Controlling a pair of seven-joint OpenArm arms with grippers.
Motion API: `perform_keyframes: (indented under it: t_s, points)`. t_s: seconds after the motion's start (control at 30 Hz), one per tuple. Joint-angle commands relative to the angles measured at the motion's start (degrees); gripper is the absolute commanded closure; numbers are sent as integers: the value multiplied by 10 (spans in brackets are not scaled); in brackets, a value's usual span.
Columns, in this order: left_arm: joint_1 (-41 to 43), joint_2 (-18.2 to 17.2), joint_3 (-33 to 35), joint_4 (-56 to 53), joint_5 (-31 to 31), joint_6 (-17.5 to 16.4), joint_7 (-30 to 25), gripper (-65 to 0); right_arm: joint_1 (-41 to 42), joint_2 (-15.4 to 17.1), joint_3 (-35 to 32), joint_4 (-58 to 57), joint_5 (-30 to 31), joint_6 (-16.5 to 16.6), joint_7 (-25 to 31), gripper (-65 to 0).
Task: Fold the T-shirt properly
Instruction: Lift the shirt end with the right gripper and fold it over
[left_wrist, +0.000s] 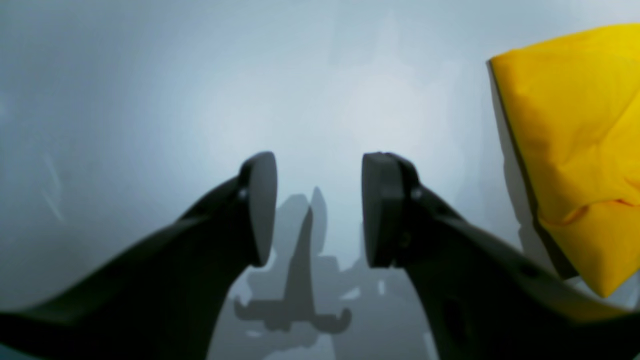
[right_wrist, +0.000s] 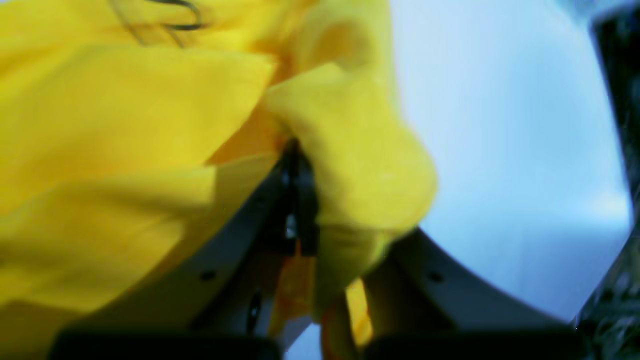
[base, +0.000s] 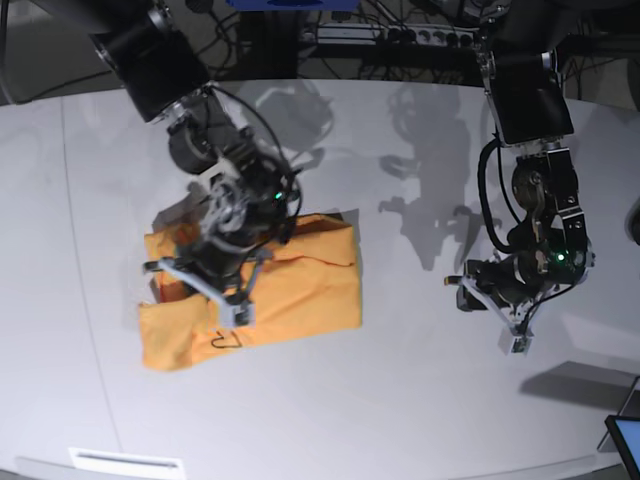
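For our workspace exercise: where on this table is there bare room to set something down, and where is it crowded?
Bare table lies between the T-shirt and the left gripper, and along the near edge below both. Crowded: the table's left-centre, where the right gripper, jaws shut on cloth, sits over the folded shirt, and the far edge with cables.

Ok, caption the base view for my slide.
Right claw shut on the partly folded orange-yellow T-shirt; left claw hangs open over the bare white table, clear of the cloth.

Left claw (left_wrist: 319, 210) parted over pale table (left_wrist: 150, 100), folded yellow T-shirt (left_wrist: 575, 150) at right edge
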Motion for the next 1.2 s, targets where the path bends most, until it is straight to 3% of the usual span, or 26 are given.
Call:
perform_keyframes:
  t_s: [0.0, 0.27, 0.5, 0.67, 0.8, 1.0, 1.17]
  points:
    - [-16, -12, -3, 8, -2, -2, -12, -275, 11, -11, -6, 11, -37, -4, 15, -3]
    - [-18, -16, -4, 8, -2, -2, -12, -275, -14, -55, -24, 6, -117, -2, 16, -3]
    - [-18, -16, -5, 8, -5, -2, -12, -275, -18, -64, -99, 5, -112, -5, -12, -3]
    - [-19, -16, -5, 8, -6, -2, -12, -277, -26, -69, -114, 4, -109, -4, -12, -3]
    - [-18, -17, -5, 9, -7, -3, -12, -277, -26, -69, -116, 4, -67, -3, -11, -3]
    - [-18, -24, -18, 12, -7, -63, -11, -275, -25, -69, -176, 4, -34, -5, -11, -3]
    - [-14, -23, -89, 11, -7, -70, -9, -277, -24, -72, -184, -12, -27, -3, -10, -3]
